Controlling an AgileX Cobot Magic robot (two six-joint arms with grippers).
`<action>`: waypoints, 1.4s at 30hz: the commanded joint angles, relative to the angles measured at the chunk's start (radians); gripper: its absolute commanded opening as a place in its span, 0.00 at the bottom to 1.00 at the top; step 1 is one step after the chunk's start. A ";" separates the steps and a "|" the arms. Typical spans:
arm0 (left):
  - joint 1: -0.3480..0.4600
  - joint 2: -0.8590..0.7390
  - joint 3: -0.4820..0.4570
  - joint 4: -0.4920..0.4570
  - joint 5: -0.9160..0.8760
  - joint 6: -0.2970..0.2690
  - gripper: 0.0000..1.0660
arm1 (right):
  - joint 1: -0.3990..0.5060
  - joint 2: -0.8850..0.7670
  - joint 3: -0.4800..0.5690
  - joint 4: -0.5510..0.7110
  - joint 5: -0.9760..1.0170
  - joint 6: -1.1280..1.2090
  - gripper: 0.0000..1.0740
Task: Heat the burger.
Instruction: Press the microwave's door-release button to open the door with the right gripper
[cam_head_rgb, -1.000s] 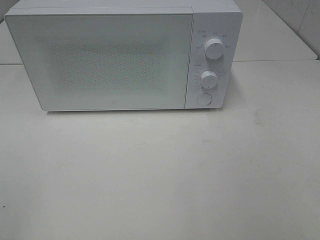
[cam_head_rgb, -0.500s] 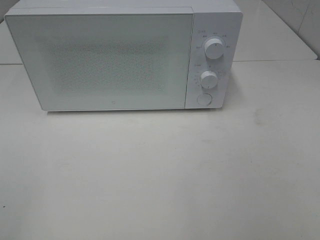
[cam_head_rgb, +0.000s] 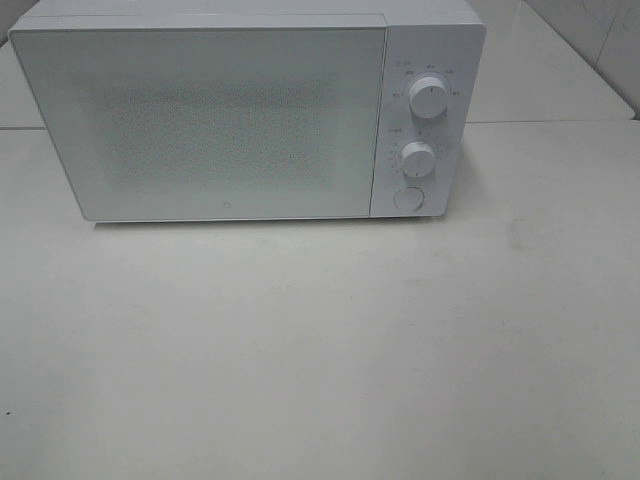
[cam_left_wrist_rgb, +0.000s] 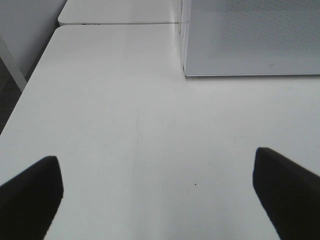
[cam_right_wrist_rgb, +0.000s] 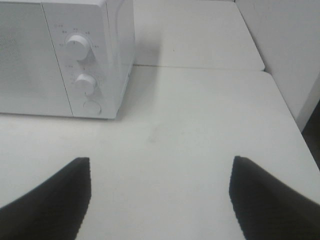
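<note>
**Only the right arm moved; burger out of sight, door shut**

No change in the high view vs. the frame a sec earlier: same layout, and no arm showed there.

The table (cam_head_rgb: 320, 350) filled most of the scene, w/ the microwave (cam_head_rgb: 250, 110) at its far side, front facing the camera. Its door (cam_head_rgb: 200, 120) was shut, and the mesh window gave no look inside.

Burger: not visible in any view. It may have been inside the oven or off-frame; couldn't tell.

The left gripper (cam_left_wrist_rgb: 156, 170) hung over the table near the oven's door-side front corner, jaws spread wide, nothing between them. The right gripper (cam_right_wrist_rgb: 159, 172) hung over the table near the control-panel side, jaws also apart, empty.

On the panel were the upper knob (cam_head_rgb: 428, 100), the lower knob (cam_head_rgb: 418, 157) under it, and a round button (cam_head_rgb: 407, 198) at the bottom.

Step, as a judgement: either the very start, before the door is opened, or after loading, w/ the controls still to set. The pics didn't settle which. Either way the next move probably belonged to the right arm, nearest the panel. It would call for a straight, centred push on the small button, or a narrowed grip around a knob w/o slipping off it.
</note>
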 joint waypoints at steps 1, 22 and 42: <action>0.000 -0.021 0.002 0.001 -0.001 -0.001 0.92 | -0.003 0.036 0.031 0.004 -0.122 0.004 0.70; 0.000 -0.021 0.002 0.001 -0.001 -0.001 0.92 | 0.004 0.378 0.177 0.004 -0.716 0.016 0.70; 0.000 -0.021 0.002 0.001 -0.001 -0.001 0.92 | 0.004 0.727 0.177 -0.001 -1.281 0.022 0.70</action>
